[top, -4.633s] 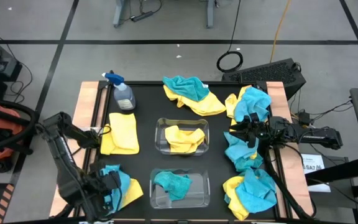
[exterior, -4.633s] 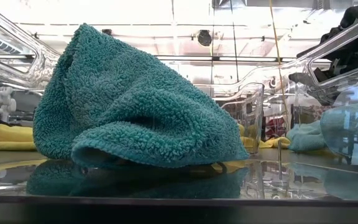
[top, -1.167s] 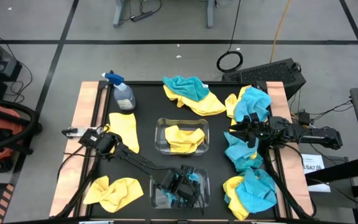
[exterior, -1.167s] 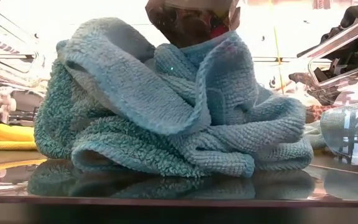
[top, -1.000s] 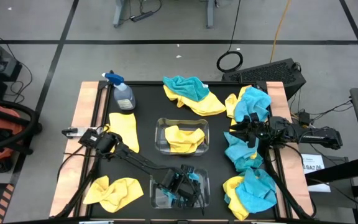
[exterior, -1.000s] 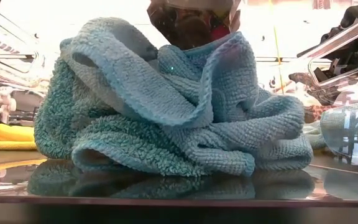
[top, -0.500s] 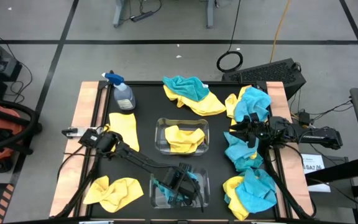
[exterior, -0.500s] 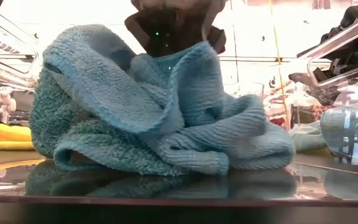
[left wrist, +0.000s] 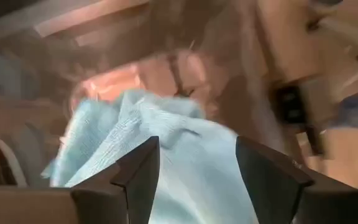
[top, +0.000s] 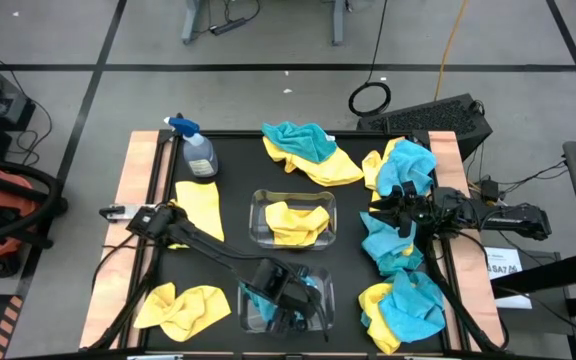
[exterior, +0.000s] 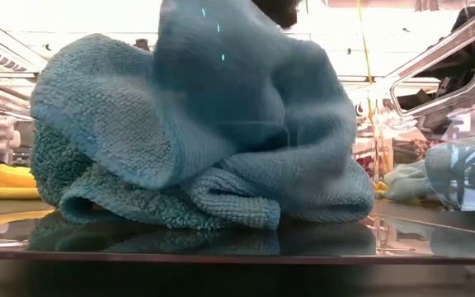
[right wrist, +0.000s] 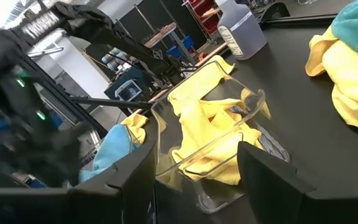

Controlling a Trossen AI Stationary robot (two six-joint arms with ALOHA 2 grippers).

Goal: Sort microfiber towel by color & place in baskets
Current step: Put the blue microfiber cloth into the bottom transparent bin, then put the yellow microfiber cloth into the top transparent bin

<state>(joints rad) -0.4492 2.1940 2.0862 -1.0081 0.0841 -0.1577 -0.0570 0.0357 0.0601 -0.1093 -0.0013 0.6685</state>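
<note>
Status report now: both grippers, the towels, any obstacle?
Left gripper over near basket, fingers open above teal towel. Right gripper open, waiting at right edge. Yellow towel in far basket. No obstacle seen.

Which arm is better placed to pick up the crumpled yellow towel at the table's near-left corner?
Left: its claw is open over the teal basket beside that towel; the right claw waits across the table.

From my seat I see a grey floor (top: 268,40) crossed by dark tape lines (top: 98,85), a yellow cable (top: 455,35) trailing over it, a coiled black cable (top: 370,98), and metal legs of furniture (top: 196,20) at the far edge. A bulky black box sits beyond the table.
</note>
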